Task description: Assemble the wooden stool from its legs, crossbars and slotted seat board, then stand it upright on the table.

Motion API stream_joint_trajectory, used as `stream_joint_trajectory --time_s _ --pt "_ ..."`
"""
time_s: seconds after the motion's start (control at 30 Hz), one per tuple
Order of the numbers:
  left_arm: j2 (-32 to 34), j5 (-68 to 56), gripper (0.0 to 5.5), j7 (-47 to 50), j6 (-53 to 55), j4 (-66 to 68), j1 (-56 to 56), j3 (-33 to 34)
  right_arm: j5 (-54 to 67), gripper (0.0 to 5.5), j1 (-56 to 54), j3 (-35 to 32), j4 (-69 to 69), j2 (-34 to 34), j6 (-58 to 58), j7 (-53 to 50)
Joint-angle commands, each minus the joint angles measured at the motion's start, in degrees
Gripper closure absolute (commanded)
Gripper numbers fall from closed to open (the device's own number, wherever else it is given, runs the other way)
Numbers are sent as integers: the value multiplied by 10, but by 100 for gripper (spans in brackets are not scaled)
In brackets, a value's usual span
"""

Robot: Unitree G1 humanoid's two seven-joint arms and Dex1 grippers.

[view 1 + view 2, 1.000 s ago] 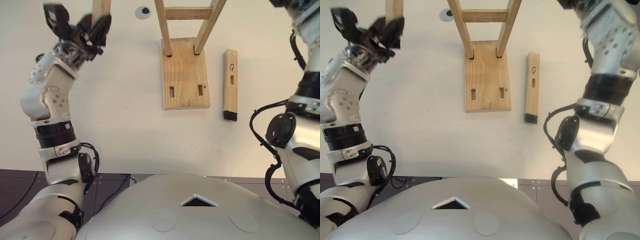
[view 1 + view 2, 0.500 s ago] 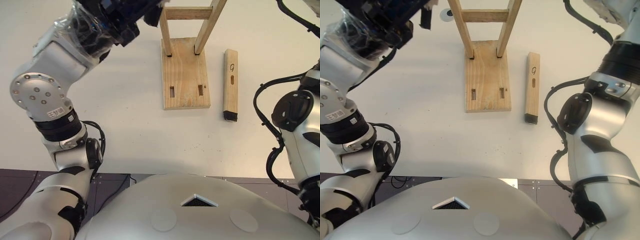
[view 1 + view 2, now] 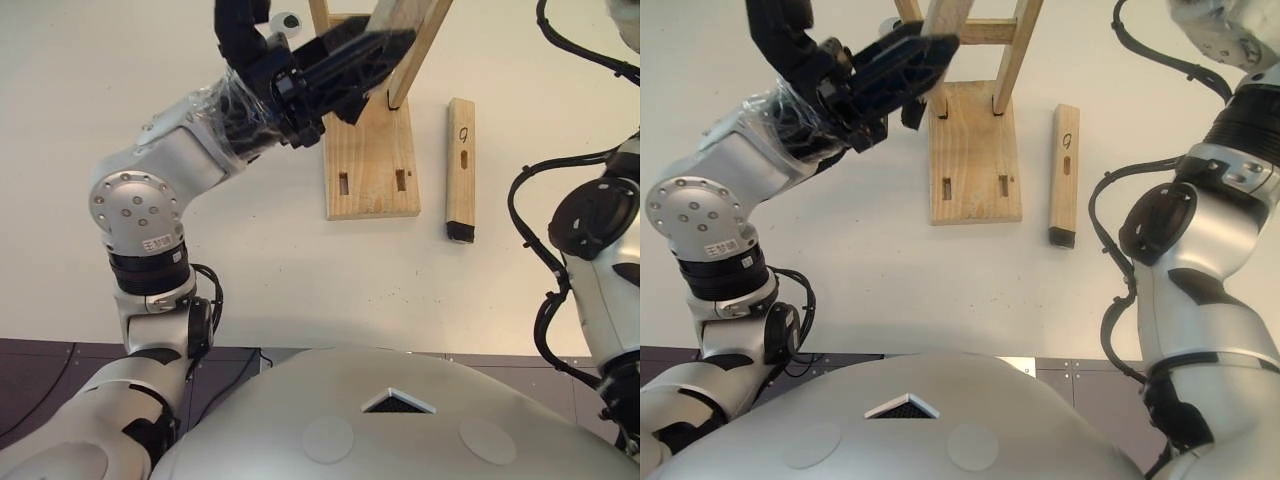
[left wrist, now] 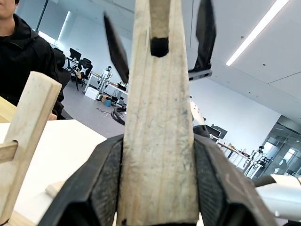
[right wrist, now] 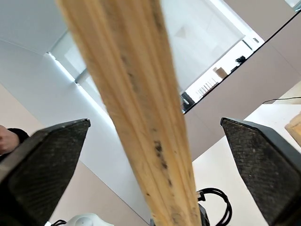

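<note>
The left gripper point(image 4: 159, 152) clamps a wooden leg point(image 4: 157, 141) over the seat board point(image 3: 371, 165), which lies flat on the table point(image 3: 250, 220). The right gripper point(image 5: 155, 146) gapes wide around another wooden piece point(image 5: 136, 84) without touching it. A loose leg point(image 3: 461, 170) beside the board bears a handwritten "9".

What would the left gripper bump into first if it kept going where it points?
Likely the right upright leg standing in the seat board; the left gripper, holding a loose leg, aims there. Depth is unclear.
</note>
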Motion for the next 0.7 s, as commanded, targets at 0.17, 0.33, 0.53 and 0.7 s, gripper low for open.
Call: stream_joint_trajectory --time_s 0.17,0.33,0.53,0.7 --pt "29 24 351 -44 0 6 40 -13 53 130 -14 -20 2 -44 39 40" --pt "23 27 351 -51 -4 5 41 -16 50 206 3 -4 -21 -45 42 48" --pt "20 42 351 -57 -12 11 46 -24 44 296 29 12 -55 -54 28 58" --pt "23 66 351 -63 -26 28 44 -26 47 321 39 14 -71 -56 6 67"
